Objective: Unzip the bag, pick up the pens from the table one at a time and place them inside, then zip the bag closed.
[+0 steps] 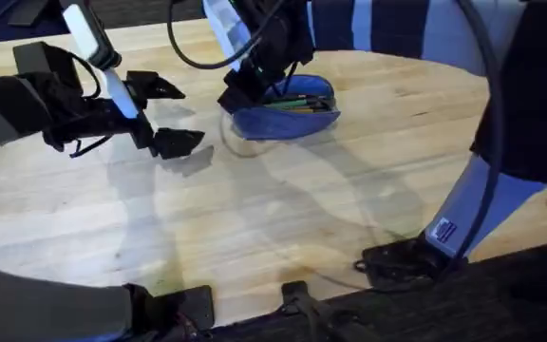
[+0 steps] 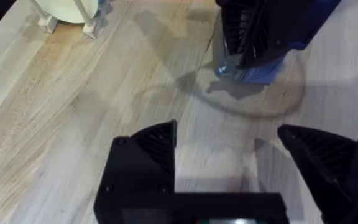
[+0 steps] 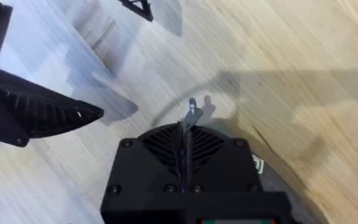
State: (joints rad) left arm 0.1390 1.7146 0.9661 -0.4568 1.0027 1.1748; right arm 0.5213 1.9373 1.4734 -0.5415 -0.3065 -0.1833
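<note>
Pouch (image 1: 288,112) sits near the counter's (image 1: 254,218) far edge, mouth open, pens (image 1: 297,98) lying inside along its long axis. My right pincer (image 1: 238,95) is at the pouch's left end, pinched shut on the zipper pull (image 3: 191,111). My left pincer (image 1: 167,114) hangs open, apart to the left. I judge closure runs rightward along the zipper; right arm is nearer.
</note>
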